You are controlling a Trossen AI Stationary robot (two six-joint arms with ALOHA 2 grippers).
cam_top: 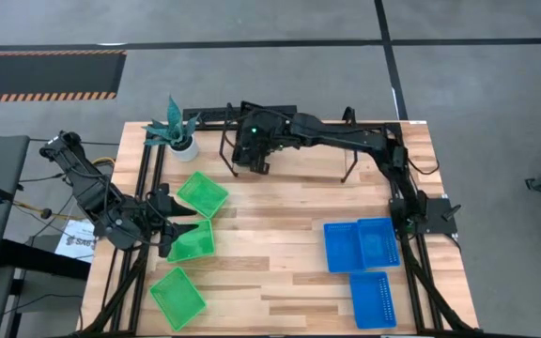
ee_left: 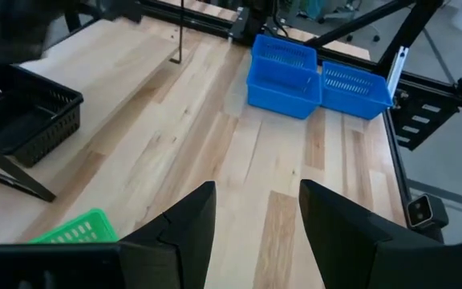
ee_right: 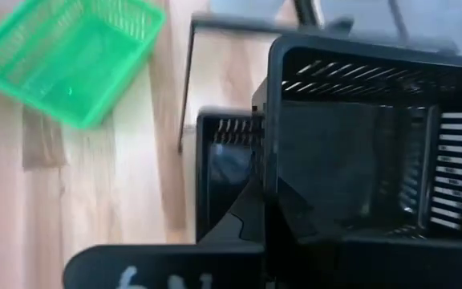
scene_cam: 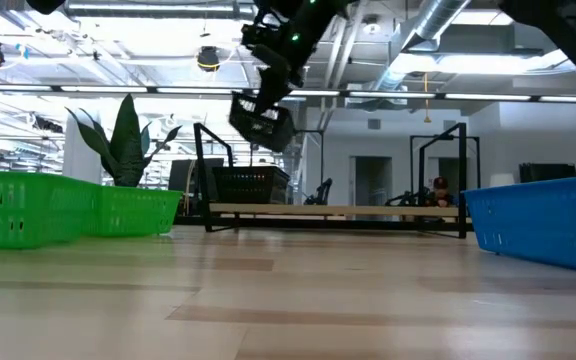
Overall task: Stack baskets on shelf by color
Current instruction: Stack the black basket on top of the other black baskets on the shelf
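Observation:
My right gripper [cam_top: 252, 158] is over the left end of the shelf [scene_cam: 348, 211], shut on a black basket [scene_cam: 261, 120] that hangs tilted above the board. Below it, another black basket [scene_cam: 250, 185] rests by its bottom on the shelf board and also shows in the right wrist view [ee_right: 223, 160]. Three green baskets [cam_top: 202, 192] [cam_top: 192, 241] [cam_top: 177, 298] lie on the table's left part, three blue baskets [cam_top: 344, 246] [cam_top: 379, 240] [cam_top: 374, 299] on its right. My left gripper [cam_top: 178, 228] hovers open beside the middle green basket, with nothing between its fingers [ee_left: 187, 221]. My right gripper holds the black basket by one side wall [ee_right: 269, 120], coming from above and slanting down. The dark fingers merge with the dark plastic, so the kind of hold cannot be told. The basket is lifted clear and tilted, over the basket on the shelf.
A potted plant [cam_top: 178, 131] stands at the table's far left corner, close to the shelf's left legs. Bare wooden table [cam_top: 270, 244] lies between the green and blue groups. Black frame rails run along the table's left and right edges.

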